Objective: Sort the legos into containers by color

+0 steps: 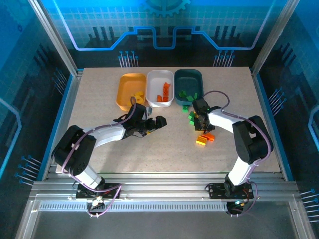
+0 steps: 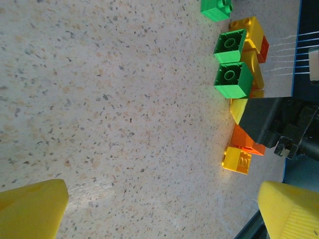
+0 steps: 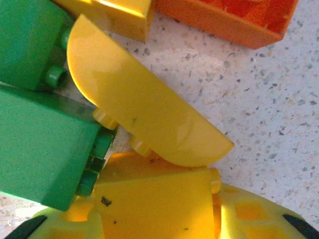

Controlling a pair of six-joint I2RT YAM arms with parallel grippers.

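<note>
While our right gripper (image 1: 200, 117) sits among the legos (image 1: 204, 139) just near-side of the dark teal tray (image 1: 192, 81), a yellow half-round brick (image 3: 144, 104) lies slantwise right before it; we cannot tell whether it grips. Our left gripper (image 1: 158, 122), spread empty, hangs farther from that tray.

1. The tabletop (image 2: 99, 109) was seen as a matt, speckled, stone-like surface.
2. The green legos (image 2: 230, 79) were shown in smooth plastic with a soft gloss.
3. A curved yellow lego (image 3: 149, 119) was caught shiny, faintly scuffed.
4. The orange-yellow tray (image 1: 127, 87), the white tray (image 1: 160, 79) and the teal tray (image 1: 188, 79) were seen in smooth plastic.
5. The frame rails (image 1: 159, 185) were seen in ribbed, pale metal.
6. On the left gripper (image 2: 162, 191), fingers (image 2: 291, 211) of matt yellow plastic were noted, one finely ribbed.
</note>
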